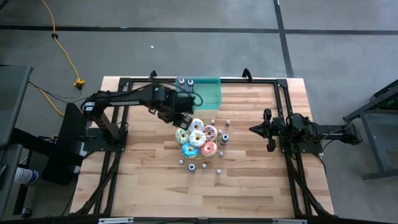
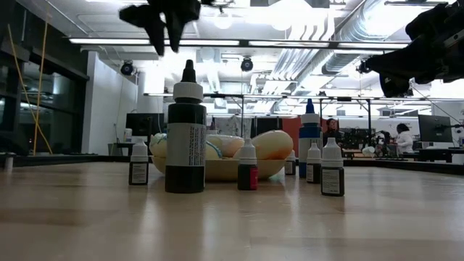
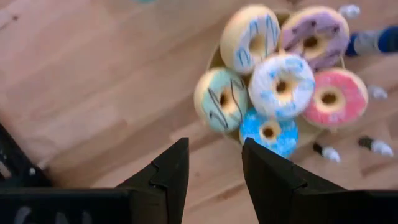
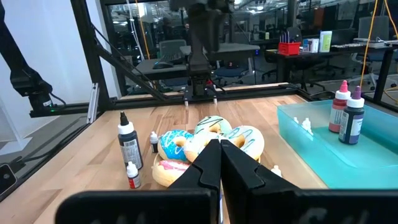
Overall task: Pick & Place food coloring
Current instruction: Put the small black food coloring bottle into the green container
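Observation:
The food coloring bottles stand upright on their bases around a bowl of frosted donuts [image 1: 198, 138] on the wooden table. A tall dark bottle [image 2: 185, 138] is nearest the low camera, with small ones [image 2: 247, 168] [image 2: 332, 168] and a blue one [image 2: 309, 138] beside it. Two larger bottles [image 4: 347, 113] stand in the teal tray [image 1: 210, 94] at the far edge. My left gripper [image 3: 216, 144] is open and empty, hovering above the table just left of the donuts [image 1: 185, 119]. My right gripper [image 1: 251, 129] is shut and empty, raised to the right of the bowl.
A black frame [image 1: 124, 82] runs along the table's edges, with both arm bases on it. Small bottles [image 1: 218, 172] dot the wood on the near and right sides of the bowl. Bare wood lies toward the near edge [image 1: 205, 199].

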{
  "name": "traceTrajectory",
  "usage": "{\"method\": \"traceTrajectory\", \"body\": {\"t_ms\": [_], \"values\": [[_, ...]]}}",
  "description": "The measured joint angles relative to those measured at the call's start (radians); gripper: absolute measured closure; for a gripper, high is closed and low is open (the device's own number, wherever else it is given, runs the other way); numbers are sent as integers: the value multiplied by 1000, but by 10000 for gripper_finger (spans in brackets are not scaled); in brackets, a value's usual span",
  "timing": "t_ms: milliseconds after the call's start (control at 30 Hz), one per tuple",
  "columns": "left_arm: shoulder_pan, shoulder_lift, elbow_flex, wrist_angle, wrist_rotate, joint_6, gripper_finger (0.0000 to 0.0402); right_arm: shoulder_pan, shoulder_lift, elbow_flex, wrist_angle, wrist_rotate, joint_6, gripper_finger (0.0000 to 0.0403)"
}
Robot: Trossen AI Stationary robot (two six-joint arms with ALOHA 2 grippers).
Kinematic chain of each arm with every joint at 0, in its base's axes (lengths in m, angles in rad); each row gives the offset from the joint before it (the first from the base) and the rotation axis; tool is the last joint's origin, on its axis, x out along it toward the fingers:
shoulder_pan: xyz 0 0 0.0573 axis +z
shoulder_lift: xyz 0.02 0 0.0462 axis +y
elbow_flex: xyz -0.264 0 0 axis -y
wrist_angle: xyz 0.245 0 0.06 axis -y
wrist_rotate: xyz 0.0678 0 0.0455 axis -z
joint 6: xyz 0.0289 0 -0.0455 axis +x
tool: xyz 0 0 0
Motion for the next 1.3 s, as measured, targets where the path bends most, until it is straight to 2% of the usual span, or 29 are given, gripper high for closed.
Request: {"method": "traceTrajectory", "body": {"t_ms": [300, 567, 800, 933, 1033, 1300], "values": [[-179, -31, 3, -65, -9, -92, 261, 0, 0, 0, 0, 0, 0, 402], [-348, -25, 3, -64, -100, -122, 261, 0, -1, 0, 0, 0, 0, 402], [-449, 4, 1, -60, -159, -120, 261, 0, 0, 0, 0, 0, 0, 402], [-490, 29, 3, -38, -211, -45, 261, 0, 0, 0, 0, 0, 0, 402], [-506, 35, -34, 11, -213, 42, 261, 0, 0, 0, 0, 0, 0, 402], [-504, 21, -287, 314, -110, 369, 261, 0, -1, 0, 0, 0, 0, 402]]}}
